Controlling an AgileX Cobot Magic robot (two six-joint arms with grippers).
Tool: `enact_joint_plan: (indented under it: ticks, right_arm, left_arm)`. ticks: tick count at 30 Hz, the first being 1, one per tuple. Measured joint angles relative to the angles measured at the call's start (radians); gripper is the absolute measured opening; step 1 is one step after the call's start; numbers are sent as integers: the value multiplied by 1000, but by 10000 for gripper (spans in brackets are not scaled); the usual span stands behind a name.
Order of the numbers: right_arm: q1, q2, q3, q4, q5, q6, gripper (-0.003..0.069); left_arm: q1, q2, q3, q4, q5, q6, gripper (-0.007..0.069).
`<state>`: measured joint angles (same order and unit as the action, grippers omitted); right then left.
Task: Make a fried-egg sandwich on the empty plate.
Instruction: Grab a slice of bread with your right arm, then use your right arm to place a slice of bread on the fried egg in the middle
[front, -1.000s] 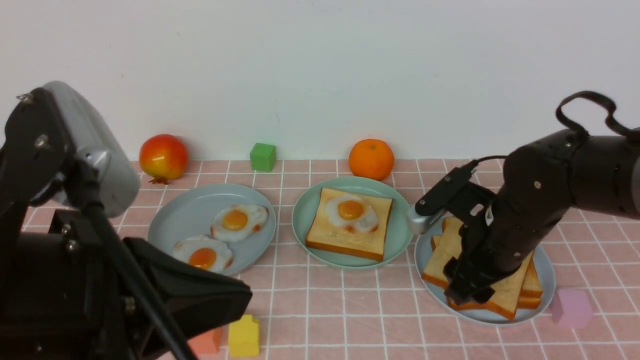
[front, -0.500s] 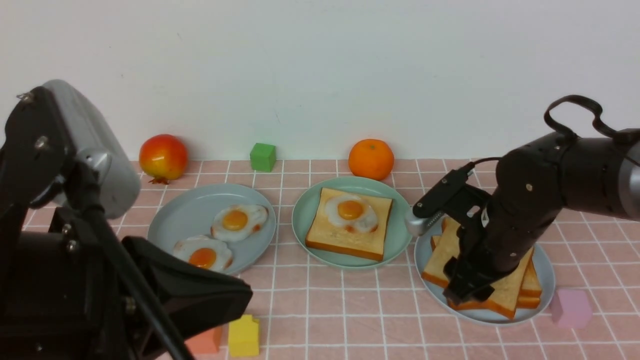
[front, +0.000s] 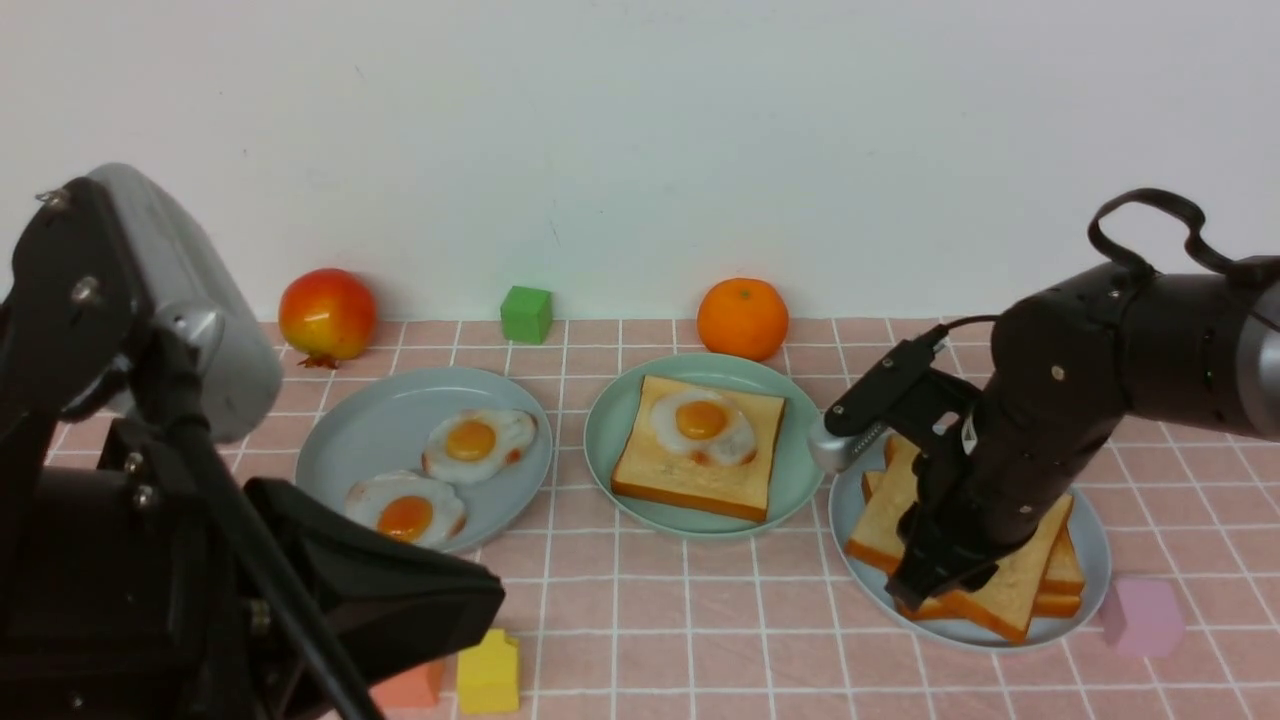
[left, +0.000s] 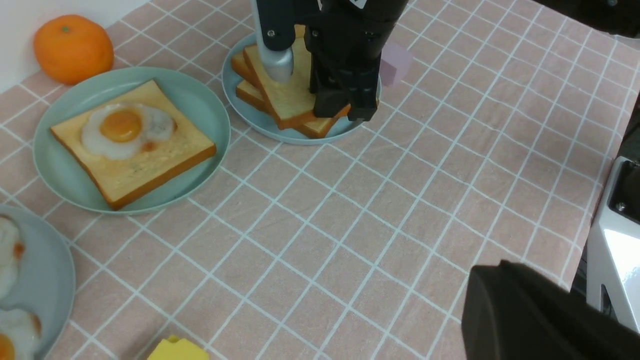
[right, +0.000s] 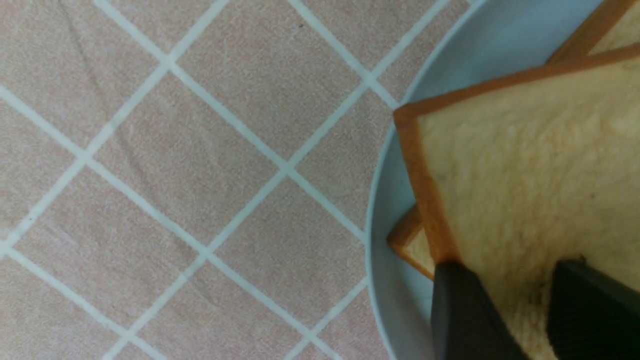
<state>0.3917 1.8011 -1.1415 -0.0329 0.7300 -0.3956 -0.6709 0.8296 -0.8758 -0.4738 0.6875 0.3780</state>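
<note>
Sandwich (front: 655, 465) is part-built on the green plate (front: 801, 460): toast and egg down, top slice missing. Right gripper (front: 942, 582) stands partly open at the spare toast (front: 1008, 590), grip unclear; left gripper (front: 492, 598) is closed, empty.

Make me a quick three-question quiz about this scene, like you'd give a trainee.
1. True or false: the orange stands behind the mint-green plate.
2. Fill in: The mint-green plate holds one toast slice topped with a ____.
3. Which is the right end effector over? A) pomegranate B) stacked toast C) green cube

Key: 1 true; 2 fried egg; 3 B
</note>
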Motion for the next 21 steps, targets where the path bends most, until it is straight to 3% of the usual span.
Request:
enact_joint_plan:
  ticks: [6,10,21]
  right_arm:
    - [0,-11,-2,9,16,0,220]
    - [1,-69,6,14,65,0,48]
    - [0,-169,11,7,123,0,40]
  left_arm:
    - [0,-12,0,0,25,0,13]
    - [0,-44,0,0,22,0,13]
    - [0,-53,0,-2,14,0,13]
